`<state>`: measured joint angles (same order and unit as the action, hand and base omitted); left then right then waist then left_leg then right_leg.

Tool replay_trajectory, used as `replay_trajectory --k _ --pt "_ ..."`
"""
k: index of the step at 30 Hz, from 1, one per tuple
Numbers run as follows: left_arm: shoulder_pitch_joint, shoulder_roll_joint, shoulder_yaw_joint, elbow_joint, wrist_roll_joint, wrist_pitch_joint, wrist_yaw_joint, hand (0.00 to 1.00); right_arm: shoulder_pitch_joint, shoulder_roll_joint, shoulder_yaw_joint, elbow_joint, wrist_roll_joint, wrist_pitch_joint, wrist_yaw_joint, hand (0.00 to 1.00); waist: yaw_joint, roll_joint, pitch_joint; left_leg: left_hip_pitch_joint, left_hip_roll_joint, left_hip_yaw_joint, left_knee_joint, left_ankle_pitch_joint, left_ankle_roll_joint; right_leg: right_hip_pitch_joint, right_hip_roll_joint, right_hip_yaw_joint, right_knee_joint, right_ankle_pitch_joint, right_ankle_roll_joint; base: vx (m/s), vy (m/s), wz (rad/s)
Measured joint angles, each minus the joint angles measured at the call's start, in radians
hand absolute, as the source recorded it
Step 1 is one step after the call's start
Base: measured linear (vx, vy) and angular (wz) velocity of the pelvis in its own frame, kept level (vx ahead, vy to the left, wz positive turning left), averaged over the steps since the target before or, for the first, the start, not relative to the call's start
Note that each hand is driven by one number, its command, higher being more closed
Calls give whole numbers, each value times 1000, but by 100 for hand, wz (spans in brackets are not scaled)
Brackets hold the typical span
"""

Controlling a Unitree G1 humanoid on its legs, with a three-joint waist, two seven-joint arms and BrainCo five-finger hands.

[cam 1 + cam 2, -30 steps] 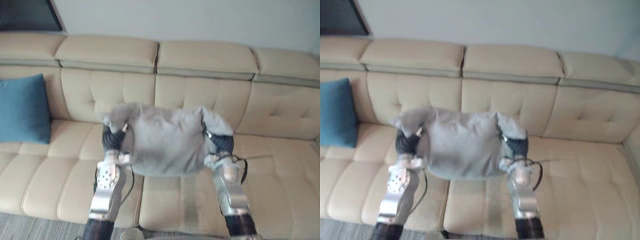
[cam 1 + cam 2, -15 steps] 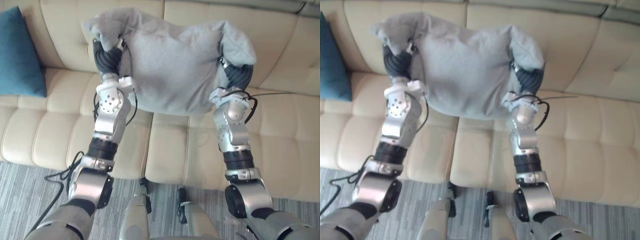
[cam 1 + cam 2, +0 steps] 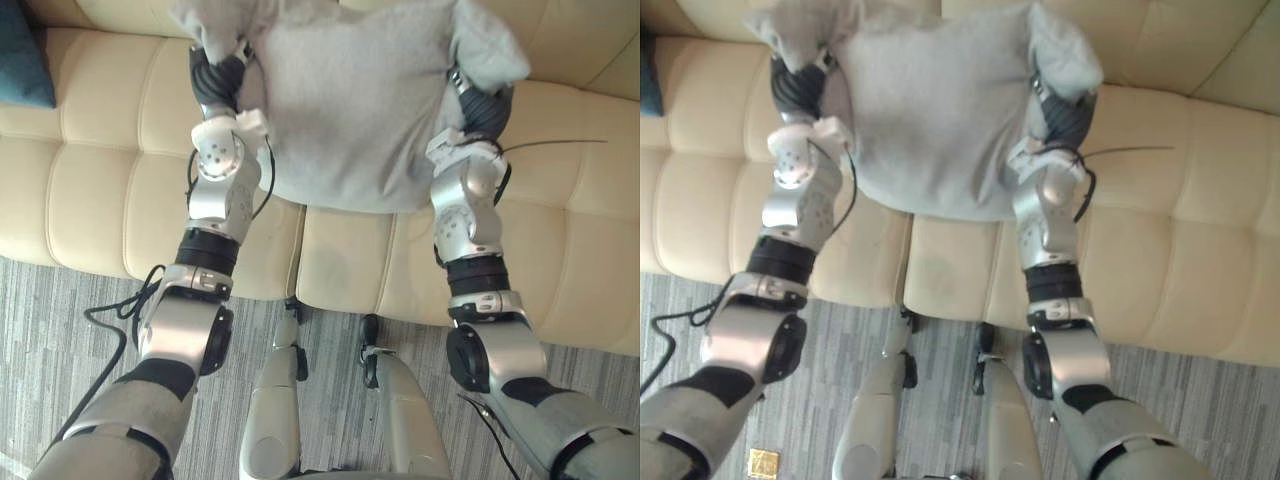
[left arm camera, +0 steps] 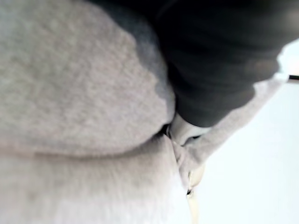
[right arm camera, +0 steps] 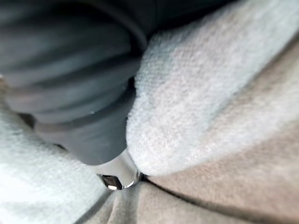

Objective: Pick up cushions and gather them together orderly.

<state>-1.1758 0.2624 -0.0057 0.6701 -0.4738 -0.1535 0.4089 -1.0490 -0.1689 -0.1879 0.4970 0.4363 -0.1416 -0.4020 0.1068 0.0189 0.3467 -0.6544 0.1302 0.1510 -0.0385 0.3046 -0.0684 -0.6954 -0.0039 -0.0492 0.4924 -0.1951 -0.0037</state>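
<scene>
**Two cushions in sight, one held between two hands**

Two cushions can be counted. The grey cushion (image 3: pixel 350 110) is up between the robot's arms, in front of the one beige sofa (image 3: pixel 100 150). Its lower edge hangs over the front of the seat, and whether it touches the seat cannot be told. The teal cushion (image 3: pixel 18 55) lies on the sofa at about 10 o'clock from the grey one, well apart from it, with no more than a corner in view.

Both hands are on the grey cushion. The left hand (image 3: pixel 218 78) is sunk into its 9 o'clock side and the right hand (image 3: pixel 483 105) into its 3 o'clock side. The cushion's upper corners flop over the dark ribbed covers at 11 and 1 o'clock. In each wrist view the grey cloth bulges around the hand's dark cover and swallows what lies past it. Whether either hand is spread flat against the cloth or clenched on it cannot be told.

At 6 o'clock, below the sofa's front edge, lies a grey striped carpet (image 3: pixel 60 330). One small gold square (image 3: pixel 763 462) lies on it at about 7 o'clock, far from both cushions.
</scene>
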Motion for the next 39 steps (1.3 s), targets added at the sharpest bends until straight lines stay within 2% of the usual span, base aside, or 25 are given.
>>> replay_trajectory --k 3,6,10,11,14,17,20,24,26,27,29,30,32,34,35,39 --pt "-30 4 21 13 0 -7 0 0 -24 -25 -17 0 4 -10 -3 0 -2 2 8 -14 -1 3 -16 10 2 -23 -1 3 6 0 0 34 -40 -2" --pt "-39 43 20 21 1 -5 -2 0 -48 -52 -35 2 29 -13 -9 0 -9 2 17 -14 -2 3 -17 10 2 -24 -1 5 4 0 0 64 -55 -1" --pt "-67 134 21 56 -1 10 -24 0 -88 -157 -61 78 87 -16 -8 0 -13 3 17 -13 -4 3 -17 11 2 -23 -1 6 4 0 0 59 -53 0" --pt "-67 168 39 57 -11 13 -45 0 -88 -206 -97 105 130 -16 0 0 -13 3 18 -10 -4 3 -17 11 2 -19 -1 6 4 0 0 53 -52 1" --pt "-58 214 72 57 -49 13 -67 0 -74 -274 -119 134 194 -5 14 0 -16 5 20 2 -4 3 -17 11 2 -8 -2 6 3 0 1 53 -59 1" --pt "60 264 132 19 -82 12 -90 0 -9 -335 -126 146 240 -3 45 0 -22 7 22 60 -8 4 -19 10 2 53 -4 14 -11 0 1 37 -62 -5" --pt "197 265 186 -60 -118 11 -108 0 101 -372 -133 110 241 0 66 0 -25 7 22 89 -11 3 -19 9 1 87 -9 12 -28 0 0 25 -54 -2" --pt "374 263 232 -72 -114 14 -127 0 259 -382 -178 85 234 18 92 0 -34 7 22 124 -12 2 -21 -17 4 120 -16 13 -27 -7 7 12 -12 1" --pt "571 200 266 -121 -94 15 -140 0 452 -334 -207 -18 227 25 120 0 -39 7 22 179 -23 7 -19 -34 12 177 -29 18 -30 -18 16 31 -10 6" --pt "606 183 269 -133 -88 15 -141 0 486 -319 -208 -40 222 25 124 0 -38 7 21 188 -25 8 -17 -41 11 188 -31 19 -32 -20 16 36 -12 -1" --pt "824 63 256 -193 -49 16 -168 0 675 -208 -206 -135 151 24 159 0 -33 4 18 249 -26 17 -8 -87 3 261 -33 25 -62 -31 14 32 -16 -8" --pt "854 43 252 -195 -41 17 -174 0 699 -192 -203 -138 144 24 165 0 -30 4 18 259 -26 19 -8 -89 1 270 -33 26 -66 -31 14 36 -26 -14" --pt "1033 -99 222 -196 15 42 -204 0 859 -72 -189 -157 65 28 201 0 -23 0 8 309 -22 30 -10 -101 1 327 -29 28 -95 -31 14 51 -34 -13" --pt "1083 -141 209 -180 31 49 -222 0 917 -29 -180 -157 36 32 212 0 -23 -2 -3 323 -21 30 -9 -101 2 348 -27 27 -109 -30 14 55 -26 -2" --pt "1142 -196 202 -122 55 63 -243 0 1001 37 -169 -142 -10 40 229 0 -23 -7 -39 344 -21 30 -9 -104 3 379 -27 25 -130 -28 15 104 -30 1" --pt "1223 -248 203 12 126 94 -286 0 1113 130 -140 -16 -88 64 259 0 -23 -24 -130 410 -23 29 17 -147 -5 491 -30 20 -191 -22 22 144 -18 2"
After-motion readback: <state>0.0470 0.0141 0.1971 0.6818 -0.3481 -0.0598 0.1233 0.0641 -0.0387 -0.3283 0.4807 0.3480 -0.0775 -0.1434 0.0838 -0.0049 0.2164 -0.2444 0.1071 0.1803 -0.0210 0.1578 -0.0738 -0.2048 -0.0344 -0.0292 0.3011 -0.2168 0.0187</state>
